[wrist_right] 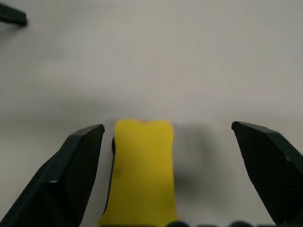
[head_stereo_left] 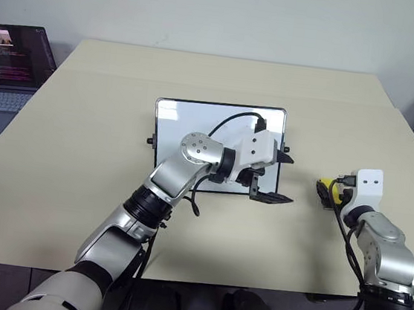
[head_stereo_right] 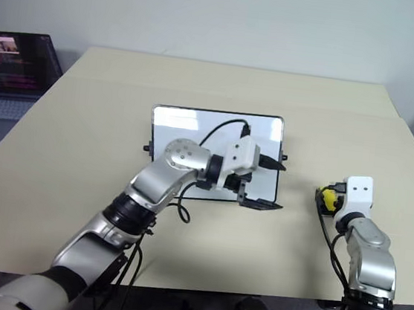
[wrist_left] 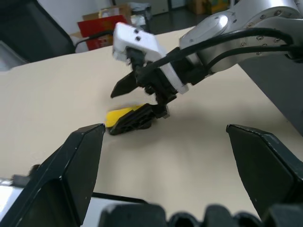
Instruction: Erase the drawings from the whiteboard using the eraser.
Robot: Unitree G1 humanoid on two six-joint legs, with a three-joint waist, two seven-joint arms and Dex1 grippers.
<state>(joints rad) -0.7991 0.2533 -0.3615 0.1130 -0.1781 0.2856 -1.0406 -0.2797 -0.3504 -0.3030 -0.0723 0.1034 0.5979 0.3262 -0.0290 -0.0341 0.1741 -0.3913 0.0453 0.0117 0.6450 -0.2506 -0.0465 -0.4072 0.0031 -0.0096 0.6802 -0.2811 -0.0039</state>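
The whiteboard lies flat in the middle of the beige table. Its visible surface is plain white, and no drawings show on it. My left arm reaches across the board, and my left gripper stands open at the board's right edge, pointing right with nothing between its fingers. The yellow eraser lies on the table to the right of the board. My right gripper is open, with one finger on each side of the eraser. From the left wrist, the right gripper hangs open just over the eraser.
An open laptop sits at the table's far left edge. Bare tabletop stretches behind the board and between the board and the eraser. A red box and a dark chair stand beyond the table.
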